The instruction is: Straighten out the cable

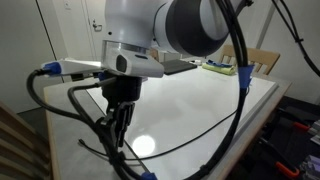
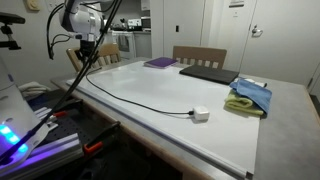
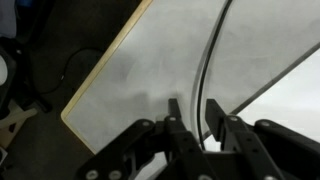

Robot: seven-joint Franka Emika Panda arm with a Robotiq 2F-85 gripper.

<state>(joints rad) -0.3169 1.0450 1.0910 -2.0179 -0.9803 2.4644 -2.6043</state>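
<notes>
A thin black cable (image 2: 140,98) lies on the white table (image 2: 215,140) and ends in a small white plug block (image 2: 200,115). It also crosses the table in an exterior view (image 1: 215,128). My gripper (image 2: 86,52) hangs over the table's corner, also seen in an exterior view (image 1: 118,118). In the wrist view the cable (image 3: 208,60) runs up across the tabletop and passes below the gap between my two fingers (image 3: 196,118). The fingers stand apart with a gap on each side of the cable, so the gripper is open above it.
A blue and yellow cloth (image 2: 250,97), a dark flat pad (image 2: 207,72) and a purple book (image 2: 158,62) lie at the table's far side. Wooden chairs (image 2: 192,55) stand behind. The table's wooden edge (image 3: 100,75) is close beside my fingers. Thick robot hoses (image 1: 60,100) hang nearby.
</notes>
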